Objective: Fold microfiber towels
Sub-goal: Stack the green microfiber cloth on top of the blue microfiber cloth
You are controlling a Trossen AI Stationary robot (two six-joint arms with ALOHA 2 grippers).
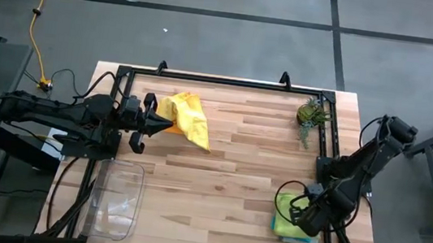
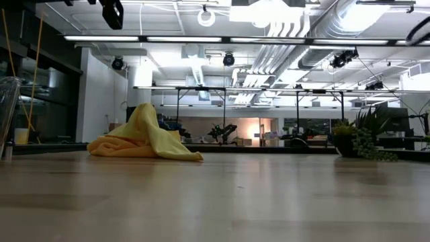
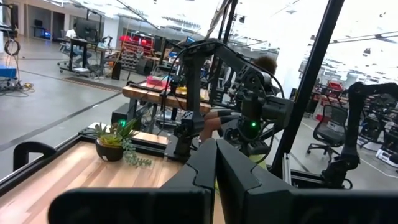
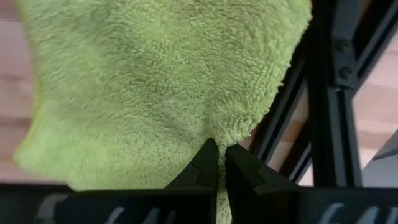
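Near the table's left edge, the left gripper (image 1: 151, 118), fingers together, points toward three o'clock, high above the crumpled yellow towel's level; the right gripper (image 1: 294, 215), fingers together, holds the green towel (image 1: 287, 203) pinched above the table.

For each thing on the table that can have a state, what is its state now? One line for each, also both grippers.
Yellow microfiber towel: crumpled in a heap, not folded.
Lime green microfiber towel: on the stack at the table's right edge, a fold pinched.
Teal blue microfiber towel: flat under the green one.
Clear plastic tray: empty.
Left gripper: shut, high above the yellow towel's level.
Right gripper: shut on the green towel.
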